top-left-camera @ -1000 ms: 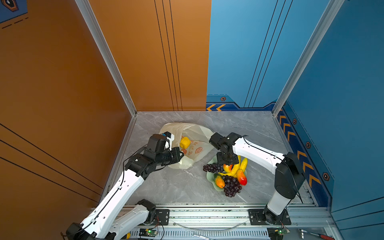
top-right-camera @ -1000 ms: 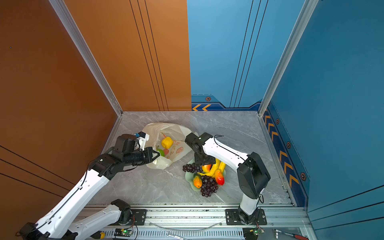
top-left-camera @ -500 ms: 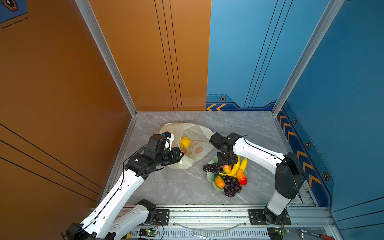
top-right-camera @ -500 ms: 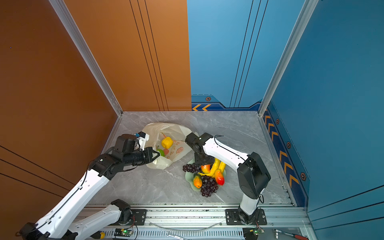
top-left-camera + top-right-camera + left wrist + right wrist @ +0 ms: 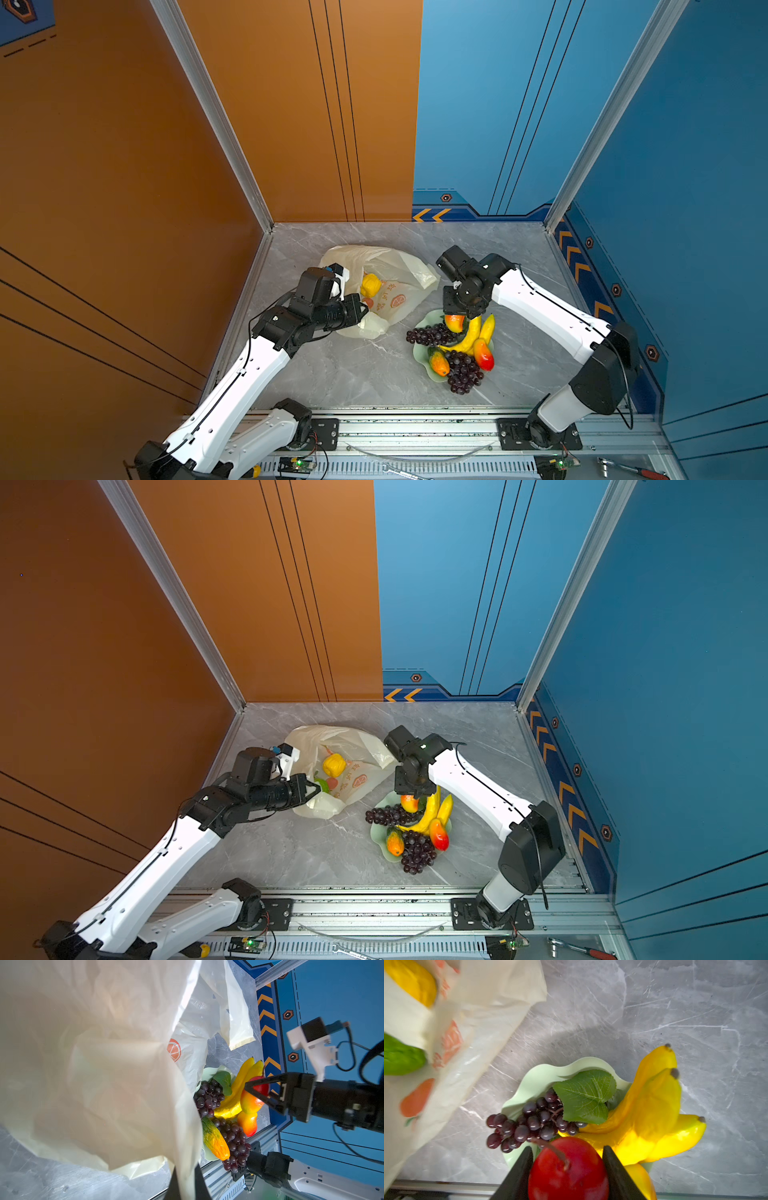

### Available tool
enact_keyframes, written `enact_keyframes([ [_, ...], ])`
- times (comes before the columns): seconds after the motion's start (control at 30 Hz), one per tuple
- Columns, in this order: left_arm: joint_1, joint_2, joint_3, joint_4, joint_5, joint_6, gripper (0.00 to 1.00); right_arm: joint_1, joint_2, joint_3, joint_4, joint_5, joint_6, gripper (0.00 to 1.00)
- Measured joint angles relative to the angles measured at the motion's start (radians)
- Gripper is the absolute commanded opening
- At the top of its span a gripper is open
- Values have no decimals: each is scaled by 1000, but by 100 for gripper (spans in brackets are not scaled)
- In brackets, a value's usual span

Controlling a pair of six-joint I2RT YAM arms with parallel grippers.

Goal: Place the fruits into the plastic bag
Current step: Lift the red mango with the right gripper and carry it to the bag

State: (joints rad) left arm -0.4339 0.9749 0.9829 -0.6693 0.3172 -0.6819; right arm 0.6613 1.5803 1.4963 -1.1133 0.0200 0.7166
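Note:
The cream plastic bag lies open at the back left, with a yellow fruit and a green fruit inside. My left gripper is shut on the bag's rim. My right gripper is shut on a red-orange mango over the far edge of the dish. Bananas, two grape bunches, a second mango and a small orange-green fruit remain on the dish.
The pale green wavy-edged dish sits right of the bag on the grey marble table. Orange and blue walls close in the back and sides. A metal rail runs along the front edge.
The right gripper's jaws have closed onto the mango at the dish's far edge. The left arm has held still with the bag rim.

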Motion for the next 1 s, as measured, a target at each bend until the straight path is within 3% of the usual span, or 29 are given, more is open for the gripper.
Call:
enact_keyframes([
  [0.43,0,-3,0,0,0,0,0,23,-50,53,297,-336,217,44],
  [0.67,0,-14,0,0,0,0,0,61,72,76,496,-469,307,44],
  [1.0,0,-30,0,0,0,-1,0,62,266,162,568,-553,320,44],
])
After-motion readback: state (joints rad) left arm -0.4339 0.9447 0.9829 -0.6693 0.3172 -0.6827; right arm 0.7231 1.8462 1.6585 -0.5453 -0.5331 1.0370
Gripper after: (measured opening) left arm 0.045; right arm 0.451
